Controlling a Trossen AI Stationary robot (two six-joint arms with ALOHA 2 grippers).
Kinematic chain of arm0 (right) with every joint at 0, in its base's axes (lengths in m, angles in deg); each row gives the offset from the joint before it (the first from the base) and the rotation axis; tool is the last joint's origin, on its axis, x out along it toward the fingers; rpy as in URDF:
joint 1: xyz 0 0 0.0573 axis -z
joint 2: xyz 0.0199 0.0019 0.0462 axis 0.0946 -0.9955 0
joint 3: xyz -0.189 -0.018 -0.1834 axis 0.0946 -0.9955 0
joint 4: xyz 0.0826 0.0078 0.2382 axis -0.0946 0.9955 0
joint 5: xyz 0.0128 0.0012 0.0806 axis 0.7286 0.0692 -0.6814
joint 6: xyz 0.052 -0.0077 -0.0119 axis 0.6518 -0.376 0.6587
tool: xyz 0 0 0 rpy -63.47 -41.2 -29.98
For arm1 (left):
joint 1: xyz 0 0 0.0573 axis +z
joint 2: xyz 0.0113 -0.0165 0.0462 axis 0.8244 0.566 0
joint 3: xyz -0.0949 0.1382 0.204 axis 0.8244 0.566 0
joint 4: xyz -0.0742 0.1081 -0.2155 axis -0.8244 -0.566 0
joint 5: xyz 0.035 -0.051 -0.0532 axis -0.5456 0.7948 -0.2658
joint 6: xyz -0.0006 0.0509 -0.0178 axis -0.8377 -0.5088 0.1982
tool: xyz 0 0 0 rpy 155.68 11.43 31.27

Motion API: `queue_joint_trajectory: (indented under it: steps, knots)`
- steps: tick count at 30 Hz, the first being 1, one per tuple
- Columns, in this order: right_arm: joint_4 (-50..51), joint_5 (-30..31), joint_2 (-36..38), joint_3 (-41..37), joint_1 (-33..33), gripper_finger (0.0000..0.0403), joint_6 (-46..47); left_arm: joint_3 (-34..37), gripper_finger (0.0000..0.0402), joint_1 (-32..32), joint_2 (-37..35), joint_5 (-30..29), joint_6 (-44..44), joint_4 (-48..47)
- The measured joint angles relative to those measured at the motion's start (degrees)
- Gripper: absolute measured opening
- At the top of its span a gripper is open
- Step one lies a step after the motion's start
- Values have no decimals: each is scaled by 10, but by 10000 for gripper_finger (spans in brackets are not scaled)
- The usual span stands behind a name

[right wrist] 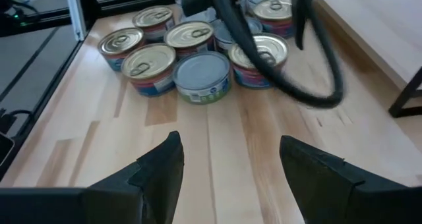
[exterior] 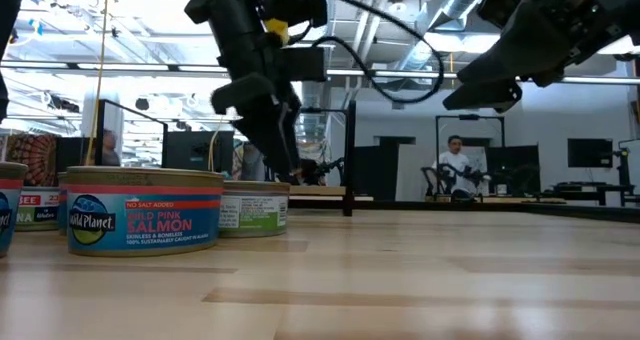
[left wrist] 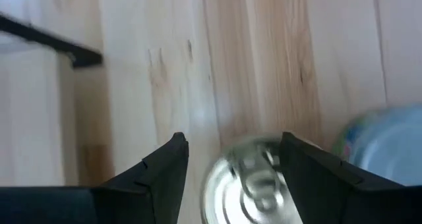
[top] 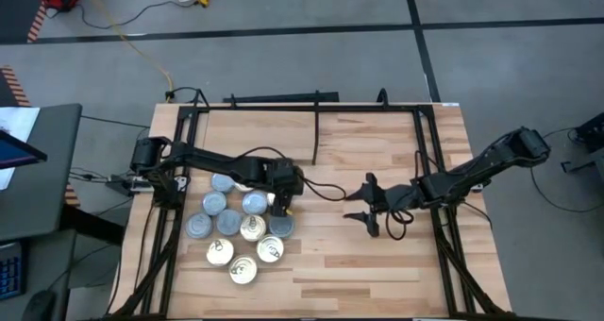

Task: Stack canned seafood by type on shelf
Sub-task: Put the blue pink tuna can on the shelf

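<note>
Several flat round tins (top: 236,228) of canned seafood sit bunched on the wood at the table's left, some with bluish-grey tops and some with shiny pull-tab tops. My left gripper (top: 281,206) hangs over the right edge of the bunch, pointing steeply down. It is open, and its fingers stand on either side of a shiny pull-tab tin (left wrist: 254,184) without plainly touching it. My right gripper (top: 368,212) is open and empty above bare wood at mid-table, facing the tins (right wrist: 201,72). The shelf's black frame (top: 311,107) and divider rod (top: 316,137) lie at the far side.
A black cable (right wrist: 290,85) loops from the left arm across the wood between the two grippers. A salmon tin (exterior: 140,210) stands nearest in the low view. Bare wood (top: 377,264) stretches along the near right. Black frame bars (top: 439,170) run along both sides.
</note>
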Motion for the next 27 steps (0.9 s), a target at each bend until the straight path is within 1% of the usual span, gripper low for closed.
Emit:
queue_joint_trajectory:
  steps: [3,5,10,14,18,21,23,25,27]
  knots:
    - [3,0,0,0,-3,276,0,3,224,0,7,-4,-1,4]
    - [11,0,0,0,-3,276,1,1,224,0,21,-2,-10,31]
    - [17,0,1,0,-3,276,4,-3,224,-2,48,-13,-42,55]
    - [21,0,1,0,-3,276,5,1,224,-2,68,-18,-58,57]
    - [24,0,2,0,-3,276,5,0,224,0,70,-18,-70,72]
    - [26,0,2,0,-3,276,5,1,224,-2,67,-46,-67,110]
    - [25,0,2,0,-1,276,5,-1,224,-3,58,-53,-70,119]
    - [24,0,2,0,0,276,5,-18,224,-5,53,-48,-70,129]
    - [24,0,2,0,1,276,5,-35,224,-6,49,-44,-54,108]
